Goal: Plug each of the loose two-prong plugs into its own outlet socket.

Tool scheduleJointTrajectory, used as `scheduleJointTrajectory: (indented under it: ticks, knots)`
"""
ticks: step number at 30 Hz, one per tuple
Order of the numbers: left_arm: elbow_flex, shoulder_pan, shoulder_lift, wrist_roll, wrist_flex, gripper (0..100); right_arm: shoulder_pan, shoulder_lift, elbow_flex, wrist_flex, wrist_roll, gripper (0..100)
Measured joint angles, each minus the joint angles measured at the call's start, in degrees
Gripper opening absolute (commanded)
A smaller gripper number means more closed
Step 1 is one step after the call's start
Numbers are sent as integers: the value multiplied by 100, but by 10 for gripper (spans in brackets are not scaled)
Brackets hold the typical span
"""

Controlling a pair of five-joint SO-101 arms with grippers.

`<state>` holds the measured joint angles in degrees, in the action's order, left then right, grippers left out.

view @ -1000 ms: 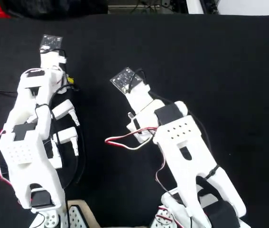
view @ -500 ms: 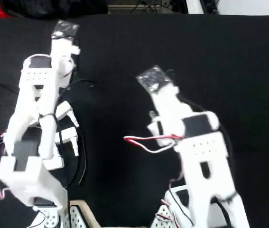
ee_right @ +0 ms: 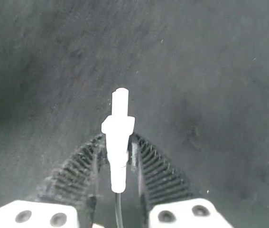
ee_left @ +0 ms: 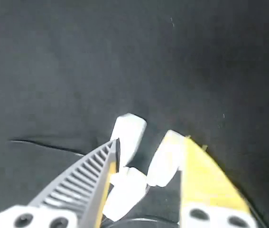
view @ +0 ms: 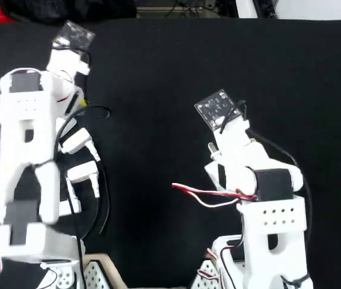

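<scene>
In the right wrist view my right gripper (ee_right: 117,142) is shut on a slim white plug (ee_right: 118,124). The plug's tip points away over the black table and its black cable runs back between the fingers. In the left wrist view my left gripper (ee_left: 146,148) has a grey finger (ee_left: 94,175) and a yellow one (ee_left: 198,175). They are half open, with white plug (ee_left: 125,187) pieces in view between them. From above, the left arm (view: 23,144) stands at the left and the right arm (view: 260,186) at centre right. Their wrists partly cover both grippers.
Three white plug pieces (view: 79,139) (view: 86,171) (view: 69,206) lie in a row against the left arm, and a black cable (view: 101,198) loops past them. The black cloth (view: 290,72) stretches bare to the back and right. Red and white wires (view: 203,195) hang off the right arm.
The right arm has swung to the right with its plug. The left arm has risen and shifted left, and its wrist stays near the back left.
</scene>
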<state>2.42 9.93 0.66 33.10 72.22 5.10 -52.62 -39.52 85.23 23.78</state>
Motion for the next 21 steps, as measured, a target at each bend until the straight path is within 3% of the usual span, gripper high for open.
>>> scheduleJointTrajectory:
  ticks: [4, 9, 15, 21]
  knots:
    - [844, 70, 1398, 202, 176, 216, 0, 281, 0, -158, 0, 11]
    - [2462, 141, 2840, 607, 1081, 195, -9, 615, -105, -431, 0, 11]
    - [4237, 343, 3851, 870, 1873, 196, -9, 712, -185, -624, -9, 11]
    - [4958, 580, 4659, 1116, 2505, 196, -9, 730, -185, -633, -9, 11]
